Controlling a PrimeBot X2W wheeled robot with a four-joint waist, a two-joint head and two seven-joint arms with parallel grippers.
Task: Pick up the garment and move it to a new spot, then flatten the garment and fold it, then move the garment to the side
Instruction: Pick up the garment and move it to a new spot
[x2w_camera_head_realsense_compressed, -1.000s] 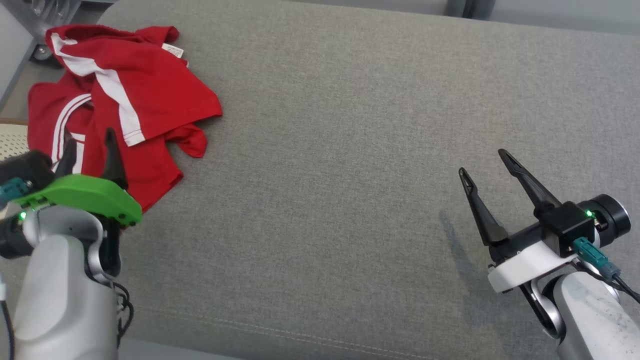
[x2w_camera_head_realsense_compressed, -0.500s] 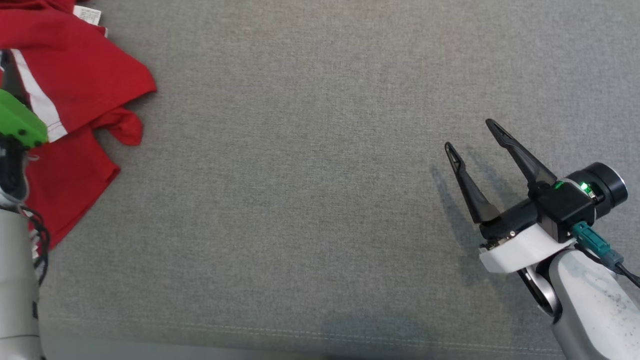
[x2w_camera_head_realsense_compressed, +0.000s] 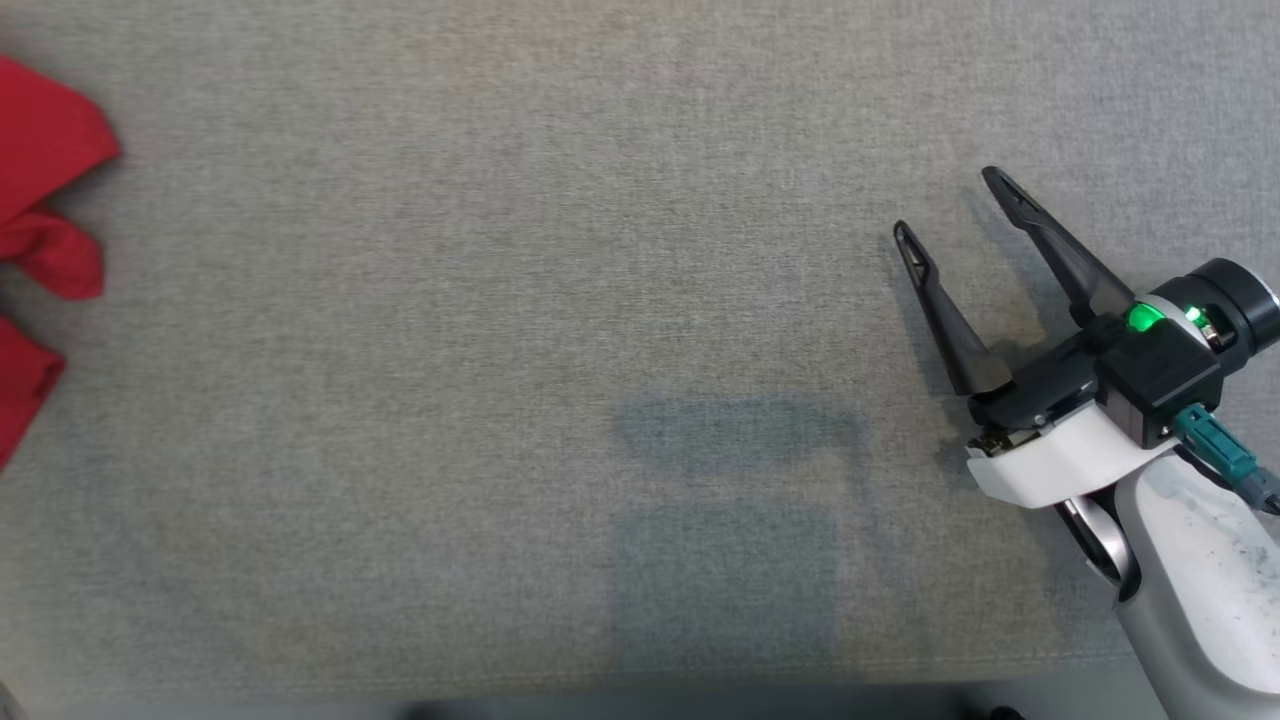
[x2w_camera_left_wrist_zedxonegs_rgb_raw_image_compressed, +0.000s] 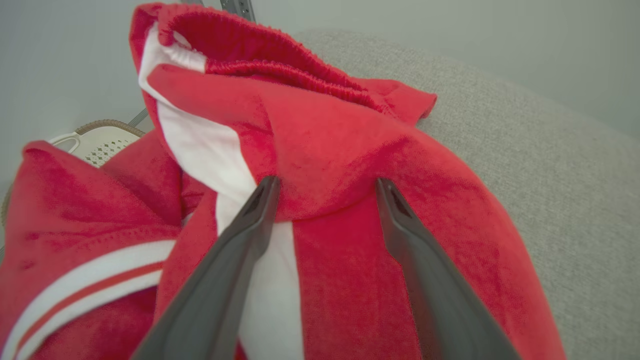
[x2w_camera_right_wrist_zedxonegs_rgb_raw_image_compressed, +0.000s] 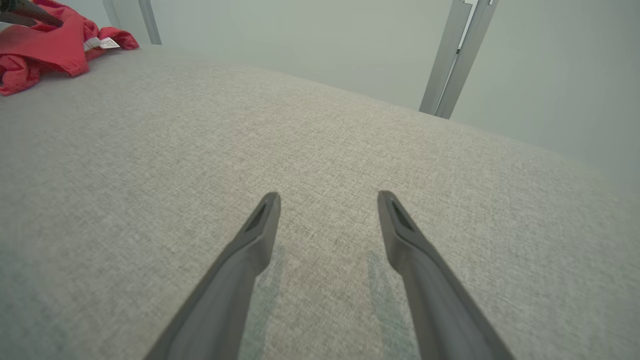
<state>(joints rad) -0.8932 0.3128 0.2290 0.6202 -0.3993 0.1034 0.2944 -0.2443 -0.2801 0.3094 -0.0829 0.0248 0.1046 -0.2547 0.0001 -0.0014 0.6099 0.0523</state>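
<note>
The garment (x2w_camera_head_realsense_compressed: 40, 200) is red with white stripes and lies crumpled at the left edge of the head view. In the left wrist view the garment (x2w_camera_left_wrist_zedxonegs_rgb_raw_image_compressed: 325, 140) shows an elastic waistband at the top. My left gripper (x2w_camera_left_wrist_zedxonegs_rgb_raw_image_compressed: 327, 182) is open, with its two fingertips pressed into the cloth on either side of a raised red fold. My right gripper (x2w_camera_head_realsense_compressed: 948, 203) is open and empty above bare grey fabric at the right. In the right wrist view my right gripper (x2w_camera_right_wrist_zedxonegs_rgb_raw_image_compressed: 328, 196) hovers over the cushion, with the garment (x2w_camera_right_wrist_zedxonegs_rgb_raw_image_compressed: 45, 45) far off at the upper left and a dark fingertip (x2w_camera_right_wrist_zedxonegs_rgb_raw_image_compressed: 30, 17) on it.
A broad grey upholstered cushion (x2w_camera_head_realsense_compressed: 600, 300) carries everything, and its front edge runs along the bottom of the head view. A white perforated basket (x2w_camera_left_wrist_zedxonegs_rgb_raw_image_compressed: 100, 145) sits beyond the garment. Grey metal posts (x2w_camera_right_wrist_zedxonegs_rgb_raw_image_compressed: 452, 55) stand behind the cushion against a pale wall.
The head camera has swung to the right, so the garment now sits at the picture's left edge and the left arm has left the head view. Both grippers stay open.
</note>
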